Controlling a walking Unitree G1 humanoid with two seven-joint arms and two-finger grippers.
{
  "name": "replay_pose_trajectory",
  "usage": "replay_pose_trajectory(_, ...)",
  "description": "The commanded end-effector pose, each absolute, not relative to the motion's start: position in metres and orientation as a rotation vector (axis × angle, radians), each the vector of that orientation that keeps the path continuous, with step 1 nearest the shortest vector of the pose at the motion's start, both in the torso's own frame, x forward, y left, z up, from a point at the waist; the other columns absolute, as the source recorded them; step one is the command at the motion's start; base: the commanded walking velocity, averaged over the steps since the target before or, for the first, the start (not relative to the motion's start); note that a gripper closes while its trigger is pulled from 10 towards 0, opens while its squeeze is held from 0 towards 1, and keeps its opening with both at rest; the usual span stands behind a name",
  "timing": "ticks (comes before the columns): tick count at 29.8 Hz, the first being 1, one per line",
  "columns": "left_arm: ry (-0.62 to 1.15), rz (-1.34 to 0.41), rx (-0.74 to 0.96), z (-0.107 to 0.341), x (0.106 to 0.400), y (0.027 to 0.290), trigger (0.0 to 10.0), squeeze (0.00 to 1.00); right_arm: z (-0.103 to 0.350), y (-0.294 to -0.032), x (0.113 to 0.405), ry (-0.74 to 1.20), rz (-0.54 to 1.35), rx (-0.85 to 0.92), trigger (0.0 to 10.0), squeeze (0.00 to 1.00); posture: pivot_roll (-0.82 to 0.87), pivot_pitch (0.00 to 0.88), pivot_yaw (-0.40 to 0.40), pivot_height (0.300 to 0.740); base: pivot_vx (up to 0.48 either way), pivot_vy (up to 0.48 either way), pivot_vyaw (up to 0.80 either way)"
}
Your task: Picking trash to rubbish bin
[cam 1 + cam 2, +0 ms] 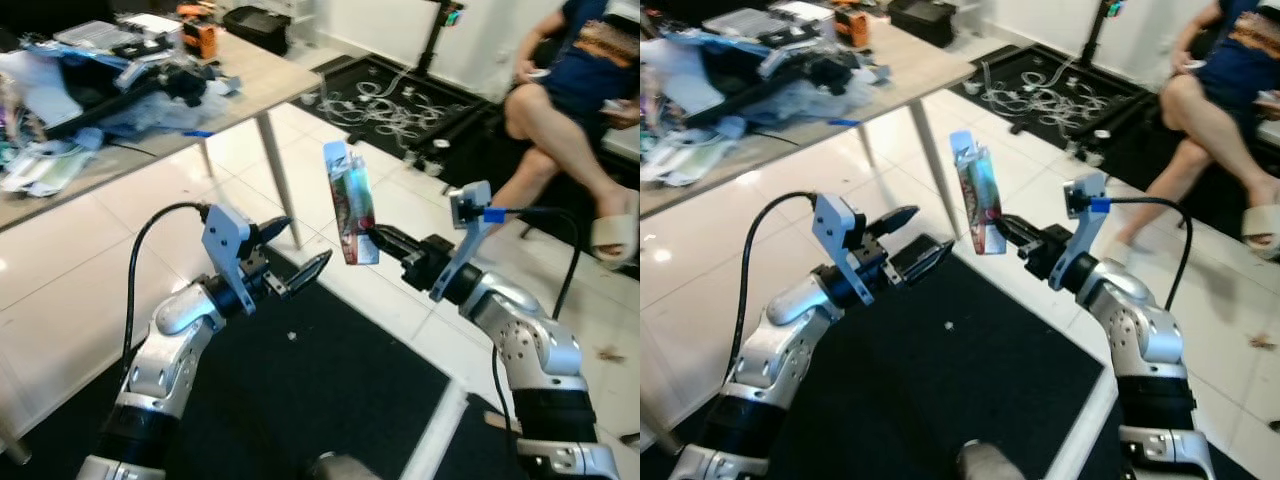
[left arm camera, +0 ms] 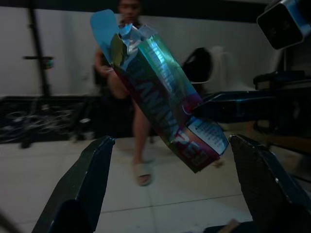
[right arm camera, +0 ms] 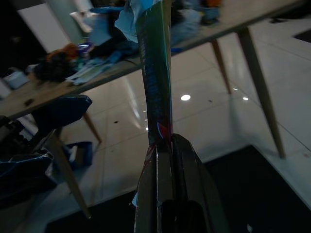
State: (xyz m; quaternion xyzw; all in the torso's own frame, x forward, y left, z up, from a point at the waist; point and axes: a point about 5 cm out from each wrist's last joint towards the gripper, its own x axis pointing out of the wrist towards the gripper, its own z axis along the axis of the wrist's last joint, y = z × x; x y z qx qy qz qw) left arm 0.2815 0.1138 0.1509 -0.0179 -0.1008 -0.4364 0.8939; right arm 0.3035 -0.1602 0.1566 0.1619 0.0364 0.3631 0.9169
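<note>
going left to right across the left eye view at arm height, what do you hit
left gripper, fingers open and empty → flattened carton held upright → right gripper pinching the carton's lower edge → seated person at the far right

Lab (cluttered table (image 1: pixel 250 85), floor cables (image 1: pixel 385 105))

We are raising both arms in front of us: our right gripper (image 1: pixel 372 240) is pinching its fingers together, while our left gripper (image 1: pixel 297 255) is spreading its fingers apart.
</note>
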Motion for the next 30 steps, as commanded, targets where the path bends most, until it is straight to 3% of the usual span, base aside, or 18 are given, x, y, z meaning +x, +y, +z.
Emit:
replay_pose_trajectory(1,-0.190,-0.908,-0.035,0.1447,0.2801,0.1128,10.0,0.00,0.1531,-0.1587,0.3028,0.088,0.754,0.331,10.0,0.00,-0.04,0.000,-0.047,0.740,0.000,0.000,-0.79)
replay_pose_trajectory(30,-0.204,-0.930,-0.051,0.1442,0.2772,0.1159,10.0,0.00,0.1539,-0.1563,0.3007,0.089,0.773,0.292,10.0,0.00,-0.04,0.000,-0.044,0.740,0.000,0.000,-0.79)
